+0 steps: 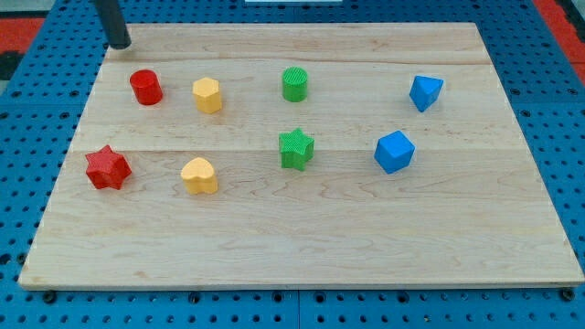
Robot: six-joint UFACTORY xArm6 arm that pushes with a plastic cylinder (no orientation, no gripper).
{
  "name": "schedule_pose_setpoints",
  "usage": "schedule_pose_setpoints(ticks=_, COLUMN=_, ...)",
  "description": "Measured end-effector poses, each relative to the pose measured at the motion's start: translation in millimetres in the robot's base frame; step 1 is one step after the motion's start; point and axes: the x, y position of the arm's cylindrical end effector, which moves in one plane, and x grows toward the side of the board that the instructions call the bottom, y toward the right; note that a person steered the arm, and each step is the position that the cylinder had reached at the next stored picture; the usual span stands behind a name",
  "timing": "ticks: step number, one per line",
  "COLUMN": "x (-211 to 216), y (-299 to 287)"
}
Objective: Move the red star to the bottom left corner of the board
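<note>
The red star (108, 168) lies on the wooden board (302, 247) at the view's left, about mid-height. My tip (120, 43) rests near the board's top left corner, well above the red star and just up-left of the red cylinder (145, 88). The tip touches no block.
A yellow hexagonal block (207, 94) and a green cylinder (294, 84) sit along the top row. A yellow heart (199, 175) lies right of the red star. A green star (295, 148) is at centre. Two blue blocks (425, 92) (394, 152) are at the right.
</note>
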Motion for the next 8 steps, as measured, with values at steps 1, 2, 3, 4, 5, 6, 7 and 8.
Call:
schedule_pose_setpoints(ticks=1, x=58, y=-10)
schedule_pose_setpoints(ticks=2, x=99, y=-10)
schedule_pose_setpoints(ticks=3, x=130, y=-10)
schedule_pose_setpoints(ticks=4, x=157, y=8)
schedule_pose_setpoints(ticks=5, x=168, y=28)
schedule_pose_setpoints(ticks=6, x=205, y=40)
schedule_pose_setpoints(ticks=7, x=207, y=40)
schedule_pose_setpoints(ticks=8, x=198, y=50)
